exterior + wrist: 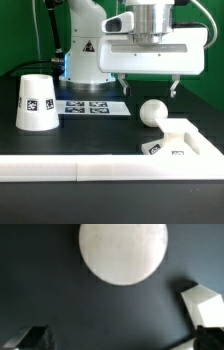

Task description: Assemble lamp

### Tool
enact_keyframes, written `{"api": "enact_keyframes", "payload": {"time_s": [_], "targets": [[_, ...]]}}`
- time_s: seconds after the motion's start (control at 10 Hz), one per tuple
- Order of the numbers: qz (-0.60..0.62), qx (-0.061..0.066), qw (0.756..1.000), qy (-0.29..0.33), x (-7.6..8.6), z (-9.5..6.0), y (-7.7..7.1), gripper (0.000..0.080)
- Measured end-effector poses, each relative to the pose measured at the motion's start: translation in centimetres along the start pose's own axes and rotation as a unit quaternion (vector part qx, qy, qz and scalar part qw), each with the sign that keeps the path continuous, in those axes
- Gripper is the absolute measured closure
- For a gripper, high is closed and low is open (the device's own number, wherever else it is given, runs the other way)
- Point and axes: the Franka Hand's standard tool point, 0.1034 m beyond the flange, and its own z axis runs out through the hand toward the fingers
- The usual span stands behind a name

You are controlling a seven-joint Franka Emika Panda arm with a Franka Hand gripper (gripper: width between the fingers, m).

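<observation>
White hard plastic, the bulb [152,112] sits on the table just beside the base [178,146], on its shade [33,102] side. It is likely light, rigid, slick and apt to roll, so pinch across its widest girth. The gripper [147,90] hangs above that same side of the base, fingers spread, empty.

green backdrop [18,30] behind a black table [100,135], white rail [60,168] along its front.
</observation>
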Motion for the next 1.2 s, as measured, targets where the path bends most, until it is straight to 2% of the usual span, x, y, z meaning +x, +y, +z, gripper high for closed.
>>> {"api": "enact_keyframes", "payload": {"time_s": [0.3, 0.6, 0.8, 1.0, 1.1, 1.2], "targets": [[0.010, -0.002, 1.000, -0.011, -0.1, 0.0, 0.0, 0.0101], [-0.038, -0.015, 0.997, -0.060, -0.5, 0.0, -0.1, 0.0101], [-0.046, -0.029, 0.991, -0.122, -0.3, -0.1, 0.7, 0.0101], [-0.051, -0.038, 0.985, -0.161, -0.5, 0.1, 0.4, 0.0101], [-0.058, -0.040, 0.978, -0.195, -0.9, -0.1, 0.0, 0.0101], [-0.064, -0.030, 0.970, -0.232, -0.8, -0.2, -0.9, 0.0101]]}}
